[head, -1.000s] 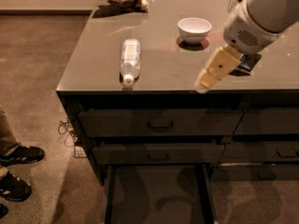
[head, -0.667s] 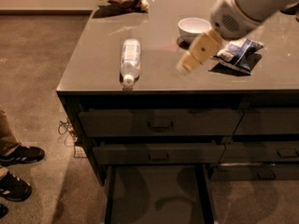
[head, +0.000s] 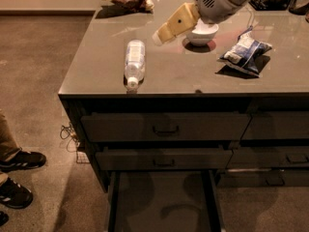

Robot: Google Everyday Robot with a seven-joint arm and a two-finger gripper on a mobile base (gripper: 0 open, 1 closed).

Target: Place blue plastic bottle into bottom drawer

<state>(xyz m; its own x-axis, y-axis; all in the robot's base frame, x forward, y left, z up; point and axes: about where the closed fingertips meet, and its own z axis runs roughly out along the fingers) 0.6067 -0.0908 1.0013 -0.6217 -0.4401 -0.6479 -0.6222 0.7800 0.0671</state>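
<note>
Here, my tan hand [head: 159, 36] hovers well to the right of the clear, blue-labelled plastic bottle [head: 134, 61] lying on the grey tabletop [head: 188, 74]; clenched or released, I cannot tell. The dark bottom drawer [head: 161, 202] stands open.

Office-style room: carpeted floor [head: 38, 57], grey counter [head: 183, 76] over stacked drawers [head: 164, 127], snack bags [head: 244, 50] and white bowl [head: 203, 34] on top. Gripper [head: 161, 34] hangs above the counter beside the bowl.
</note>
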